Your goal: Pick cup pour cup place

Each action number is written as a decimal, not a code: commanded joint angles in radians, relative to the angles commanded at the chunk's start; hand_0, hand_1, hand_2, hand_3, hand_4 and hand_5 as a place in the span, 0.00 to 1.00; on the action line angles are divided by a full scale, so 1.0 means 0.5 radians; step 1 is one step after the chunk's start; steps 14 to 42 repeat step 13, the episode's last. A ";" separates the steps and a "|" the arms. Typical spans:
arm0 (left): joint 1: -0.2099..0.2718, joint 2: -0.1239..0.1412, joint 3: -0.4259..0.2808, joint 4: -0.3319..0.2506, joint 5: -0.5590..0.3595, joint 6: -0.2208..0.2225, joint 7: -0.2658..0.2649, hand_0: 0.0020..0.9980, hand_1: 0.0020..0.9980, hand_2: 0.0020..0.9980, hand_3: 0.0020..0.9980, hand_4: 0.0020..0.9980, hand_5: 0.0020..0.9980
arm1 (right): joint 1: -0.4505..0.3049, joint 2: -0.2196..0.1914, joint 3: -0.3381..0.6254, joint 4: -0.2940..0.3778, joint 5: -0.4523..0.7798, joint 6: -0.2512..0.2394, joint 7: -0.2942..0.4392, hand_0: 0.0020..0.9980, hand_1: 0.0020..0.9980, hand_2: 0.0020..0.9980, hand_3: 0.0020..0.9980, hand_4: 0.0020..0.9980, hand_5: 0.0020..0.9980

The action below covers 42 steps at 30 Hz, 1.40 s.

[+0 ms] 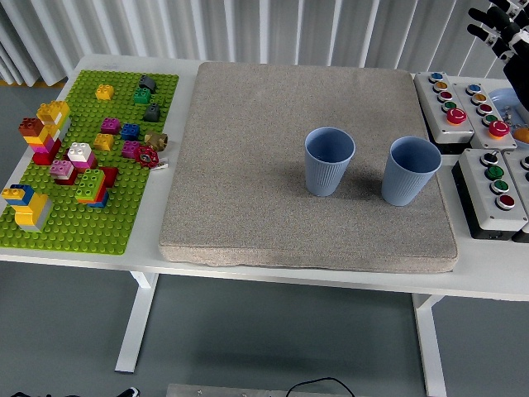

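Setting: Two blue ribbed cups are seen upright on a grey mat (248,165) laid across a white tabletop (99,252).
Left cup (329,160): It is placed right of the mat's middle, mouth open upward; no contents can be made out inside.
Right cup (411,169): It is set near the mat's right edge, apart from the left cup; its inside likewise appears bare, though fine contents could not be told from this height.
Right hand (500,26): It is held high at the far right corner, above the button boxes (463,107), well apart from both cups. Nothing is gripped; its fingers are spread wide.
Left hand: Only partly in view, at the bottom left edge.
Stage: The scene fits either cups waiting to be poured or cups set back down after pouring; this cannot be settled.
Handling: Should a cup be lifted, it is best gripped around the ribbed wall below the rim, kept upright, and tilted only once its lip is over the other cup's mouth.
Surroundings: A green baseplate (74,223) with coloured bricks is seen at the left.
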 joint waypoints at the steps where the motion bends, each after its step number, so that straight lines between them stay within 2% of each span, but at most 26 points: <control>1: 0.002 0.000 0.001 0.000 -0.001 0.000 0.000 0.79 0.83 0.84 0.76 0.50 1.00 | -0.001 0.000 -0.001 0.000 0.001 0.000 0.000 0.92 0.86 0.95 0.91 0.86 0.60; 42: -0.006 0.002 0.015 0.002 -0.025 0.001 -0.006 0.79 0.83 0.85 0.76 0.50 1.00 | 0.011 -0.004 -0.007 0.001 0.001 0.003 0.002 0.92 0.86 0.95 0.91 0.86 0.60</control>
